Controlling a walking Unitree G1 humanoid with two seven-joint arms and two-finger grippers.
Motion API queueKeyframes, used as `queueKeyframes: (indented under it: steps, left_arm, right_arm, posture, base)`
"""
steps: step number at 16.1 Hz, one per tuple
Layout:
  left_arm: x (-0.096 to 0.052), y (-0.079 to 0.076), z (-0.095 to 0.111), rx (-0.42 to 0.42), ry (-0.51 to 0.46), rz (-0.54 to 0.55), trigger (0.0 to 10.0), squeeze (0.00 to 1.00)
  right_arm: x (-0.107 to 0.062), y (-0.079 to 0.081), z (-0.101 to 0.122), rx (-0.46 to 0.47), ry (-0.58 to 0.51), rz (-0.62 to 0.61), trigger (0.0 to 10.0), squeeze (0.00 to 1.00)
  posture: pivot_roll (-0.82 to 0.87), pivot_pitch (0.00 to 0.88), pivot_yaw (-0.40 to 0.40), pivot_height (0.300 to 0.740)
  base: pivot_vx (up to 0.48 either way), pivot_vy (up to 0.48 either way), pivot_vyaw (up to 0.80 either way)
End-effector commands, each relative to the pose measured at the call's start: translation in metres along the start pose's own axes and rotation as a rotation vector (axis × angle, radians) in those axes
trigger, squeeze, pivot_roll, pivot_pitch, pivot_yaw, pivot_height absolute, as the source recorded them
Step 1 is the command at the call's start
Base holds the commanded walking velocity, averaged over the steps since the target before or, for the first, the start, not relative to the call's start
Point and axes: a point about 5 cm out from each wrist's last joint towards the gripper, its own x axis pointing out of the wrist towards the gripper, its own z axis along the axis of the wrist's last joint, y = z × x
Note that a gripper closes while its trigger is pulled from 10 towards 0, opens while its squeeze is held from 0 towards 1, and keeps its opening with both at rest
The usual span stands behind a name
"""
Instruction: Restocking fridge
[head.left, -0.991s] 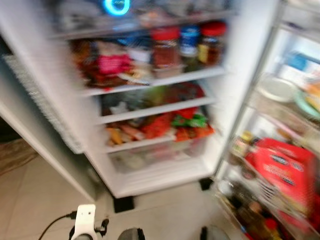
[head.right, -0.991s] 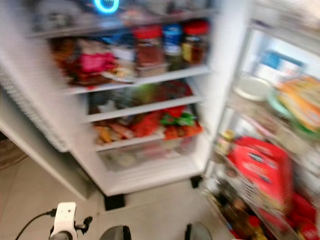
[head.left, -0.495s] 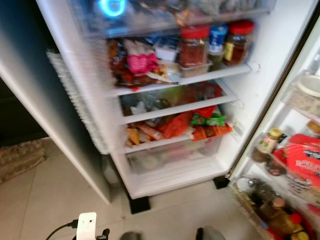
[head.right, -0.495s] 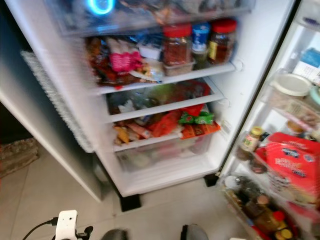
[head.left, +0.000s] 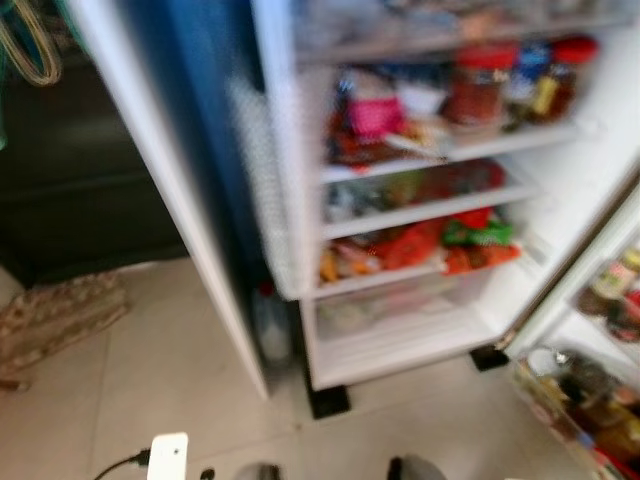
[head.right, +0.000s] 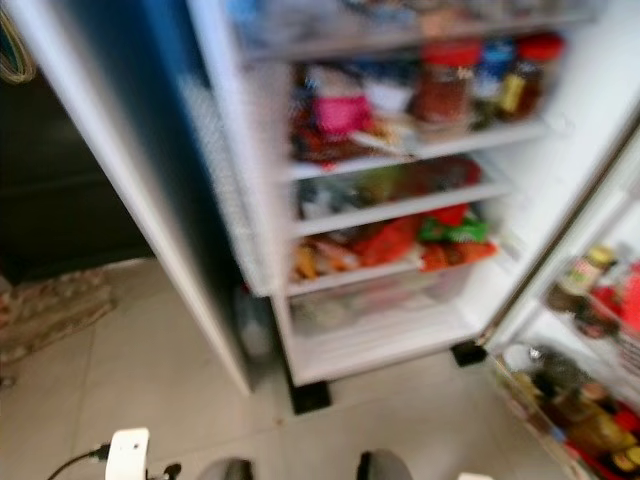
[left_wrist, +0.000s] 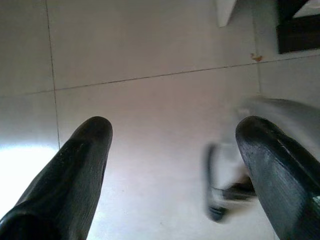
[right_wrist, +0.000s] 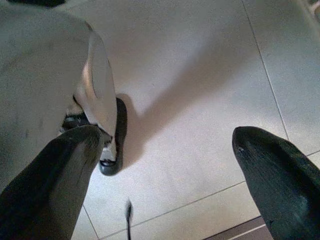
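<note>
White fridge (head.left: 290, 180), blurred; red-lidded jars (head.left: 478, 85) on its upper shelf, pink packet (head.left: 375, 115) beside them. Red, orange, green packets (head.left: 440, 245) on a lower shelf. Pale beige tiled floor (head.left: 150, 380) below the fridge.

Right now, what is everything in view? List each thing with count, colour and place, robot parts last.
Fridge: one, white, open, ahead.
Jars: three, red and blue lids, upper shelf, blurred.
Pink packet: one, same shelf, left of the jars.
Red, orange and green packets: several, lower shelf.
Clear drawer: one, below the packets.
Door bottles: several, dark, right door racks.
Mat: one, brown, on the floor at left.
Floor: pale tiles.
Left pincer: black fingers apart, pointing at the floor.
Right pincer: black fingers apart, pointing at the floor.
</note>
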Motion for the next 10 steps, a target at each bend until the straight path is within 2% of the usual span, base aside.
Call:
queueKeyframes:
  steps: [1, 4, 6, 10]
  left_arm:
    - [-0.003, 0.007, -0.013, 0.002, 0.056, 0.020, 10.0, 0.00]
    - [-0.004, 0.006, -0.018, 0.006, 0.080, -0.016, 10.0, 0.00]
    - [-0.005, 0.008, -0.020, -0.002, 0.085, -0.018, 10.0, 0.00]
    - [-0.006, 0.013, -0.026, 0.011, 0.112, -0.024, 10.0, 0.00]
  right_arm:
    - [0.000, 0.003, -0.004, 0.009, 0.012, 0.006, 10.0, 0.00]
    - [-0.001, 0.002, -0.003, 0.013, 0.000, 0.007, 10.0, 0.00]
    - [-0.001, 0.002, -0.003, 0.017, -0.006, 0.001, 10.0, 0.00]
    - [0.000, 0.004, -0.004, 0.021, -0.003, 0.002, 10.0, 0.00]
  posture:
    - [-0.07, 0.074, 0.006, 0.641]
    - [-0.06, 0.065, 0.004, 0.641]
    - [-0.06, 0.059, 0.007, 0.656]
    - [-0.07, 0.029, 0.021, 0.711]
  base:
    - [0.000, 0.319, 0.00]
    - [0.000, 0.000, 0.00]
    - [0.000, 0.000, 0.00]
    - [0.000, 0.000, 0.00]
